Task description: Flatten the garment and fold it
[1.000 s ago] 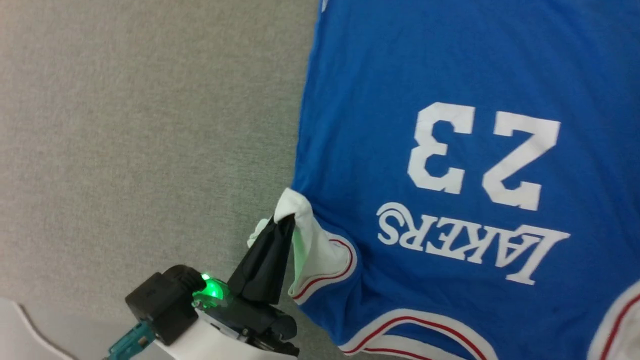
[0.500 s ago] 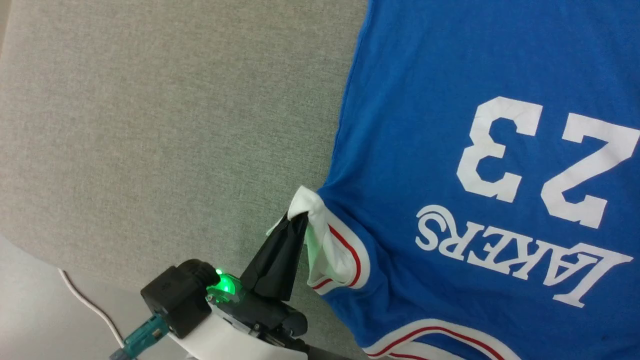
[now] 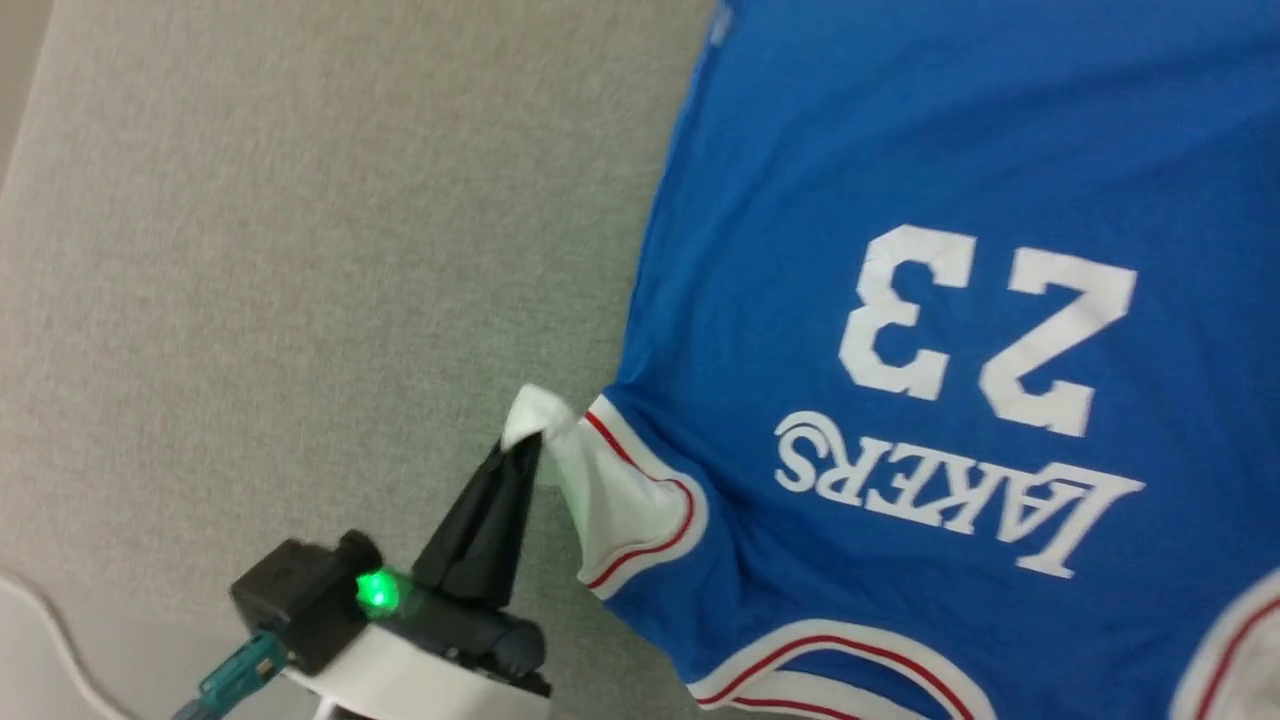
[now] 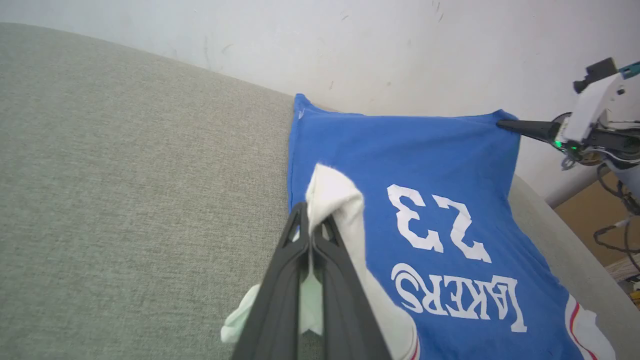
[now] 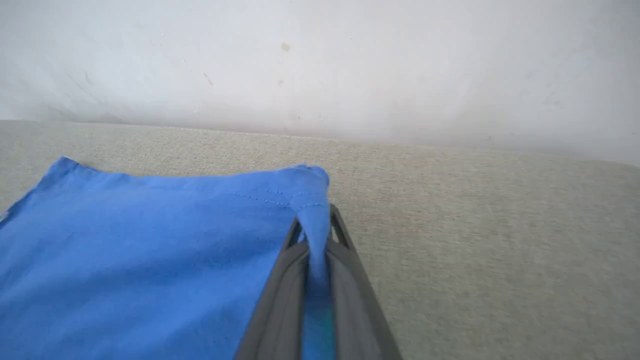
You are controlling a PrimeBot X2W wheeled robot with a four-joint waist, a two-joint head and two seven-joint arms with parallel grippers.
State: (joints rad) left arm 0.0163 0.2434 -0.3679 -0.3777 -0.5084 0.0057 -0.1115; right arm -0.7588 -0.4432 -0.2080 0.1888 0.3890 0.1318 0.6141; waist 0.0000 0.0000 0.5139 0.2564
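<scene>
The garment [image 3: 900,150], a royal-blue jersey, lies print side up on a grey fabric surface, with "23" and "LAKERS" upside down in the head view. My left gripper [image 3: 528,442] is shut on the bunched white sleeve [image 3: 610,500] at the jersey's near left corner; the left wrist view shows the sleeve [image 4: 335,200] pinched between its fingers. The left wrist view also shows my right gripper [image 4: 502,125] at the far hem corner. In the right wrist view the right gripper [image 5: 315,220] is shut on that blue hem corner [image 5: 310,187], which is lifted a little.
The grey woven surface [image 3: 300,250] stretches wide to the left of the jersey. A white wall [image 4: 350,50] rises just behind its far edge. Cables and a brown box [image 4: 615,235] stand beyond the surface's right end. A pale floor strip [image 3: 40,660] shows at the near left.
The head camera has swung, so the whole picture shifted. My left gripper keeps its hold on the white sleeve, which now looks drawn out further from the blue body.
</scene>
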